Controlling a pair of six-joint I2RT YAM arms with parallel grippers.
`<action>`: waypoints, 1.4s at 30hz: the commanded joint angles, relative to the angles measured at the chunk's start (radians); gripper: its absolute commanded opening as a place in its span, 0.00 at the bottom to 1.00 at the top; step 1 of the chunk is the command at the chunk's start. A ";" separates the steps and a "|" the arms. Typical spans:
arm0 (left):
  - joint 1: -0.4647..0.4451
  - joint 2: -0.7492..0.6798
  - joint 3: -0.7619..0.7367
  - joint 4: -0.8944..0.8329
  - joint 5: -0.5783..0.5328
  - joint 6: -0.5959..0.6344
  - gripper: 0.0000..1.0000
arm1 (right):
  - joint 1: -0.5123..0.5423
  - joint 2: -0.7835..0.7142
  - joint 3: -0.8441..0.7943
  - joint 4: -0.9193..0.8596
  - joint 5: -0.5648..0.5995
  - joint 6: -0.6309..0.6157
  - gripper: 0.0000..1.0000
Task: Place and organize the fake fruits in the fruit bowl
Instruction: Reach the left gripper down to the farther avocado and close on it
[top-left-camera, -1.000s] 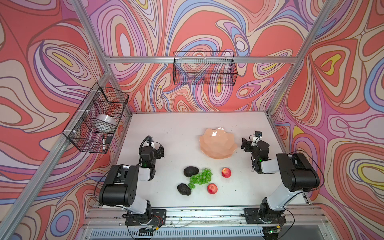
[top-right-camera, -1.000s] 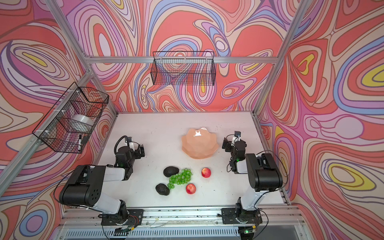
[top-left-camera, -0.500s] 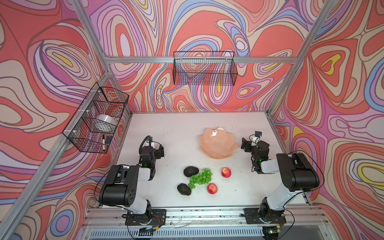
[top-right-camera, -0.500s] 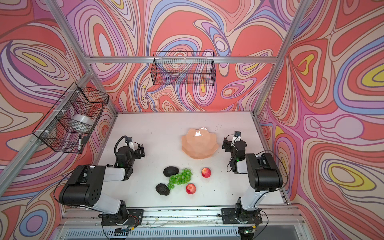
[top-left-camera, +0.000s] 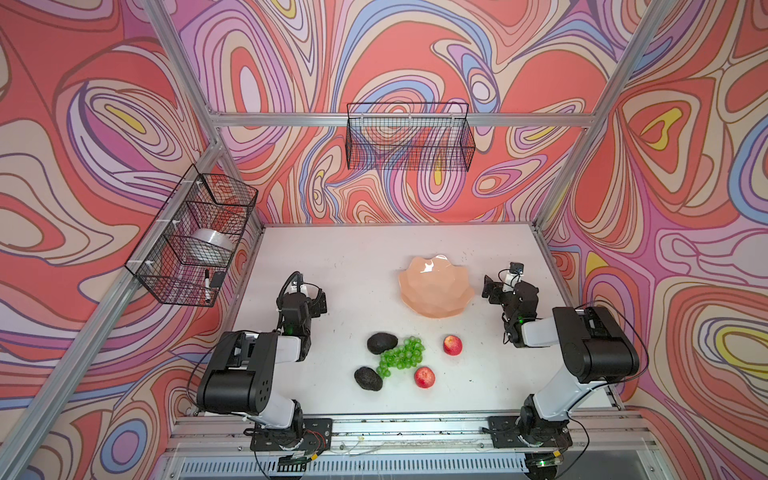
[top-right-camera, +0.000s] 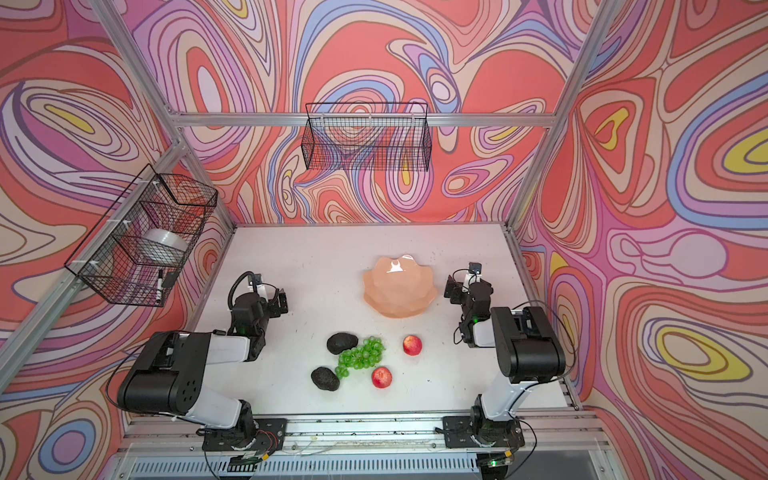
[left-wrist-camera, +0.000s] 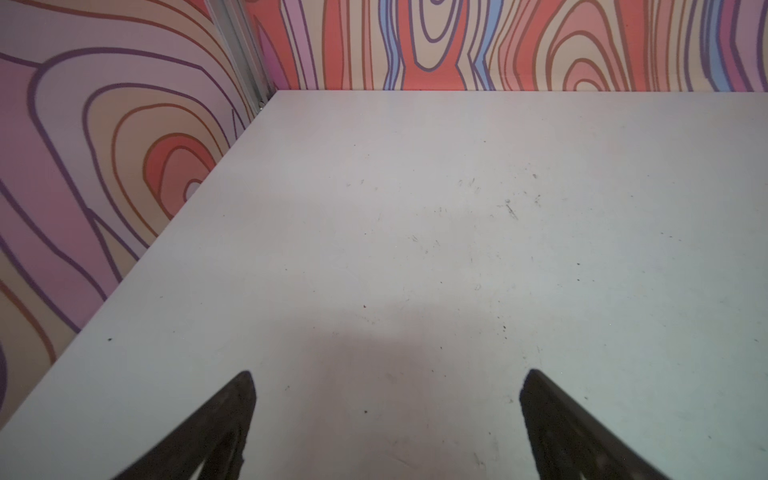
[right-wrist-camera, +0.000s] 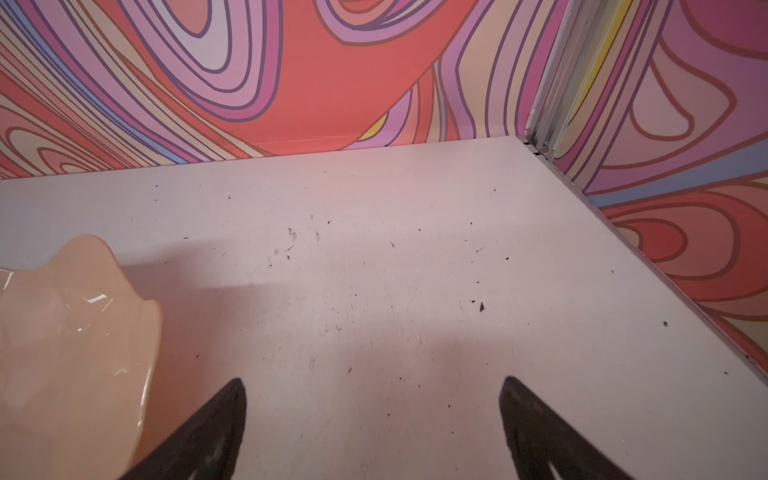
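left claw: jaws wide apart with only bare table between them; it hangs low over the left side, pointing toward the far wall, well apart from the fruit.
right claw: jaws wide apart, again with only bare table between them; it hangs low on the right side, just right of the bowl and not touching it.
bowl place: it is peach-coloured and glossy with a wavy rim, and stands right of the table's middle, farther back than all the fruit; its edge shows beside the claw in the right wrist view.
grapes: a green bunch lying on the table near the front middle, between the avocados and the apples.
avocados: both are dark and bumpy; the far avocado lies just left of the bunch, and the near avocado lies closer to the front edge, just beside the bunch's near tip.
apples: both are red; the far apple lies right of the bunch and apart from it, and the near apple lies just beside its near right end.
fruit overall: all five pieces lie on the table, nearer than the bowl.
back basket: black wire, hung on the far wall above the table.
left basket: black wire, hung on the left wall, holding a pale roll and a marker.
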 joint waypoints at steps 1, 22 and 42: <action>-0.090 -0.105 -0.020 0.037 -0.251 0.039 1.00 | 0.005 0.006 0.012 -0.002 -0.006 -0.007 0.98; -0.219 -0.896 0.358 -1.370 0.453 0.025 0.99 | 0.005 -0.239 0.013 -0.211 0.094 0.047 0.98; -0.342 -0.514 0.353 -1.343 0.740 0.562 0.95 | 0.003 -0.200 -0.088 -0.037 0.057 0.054 0.98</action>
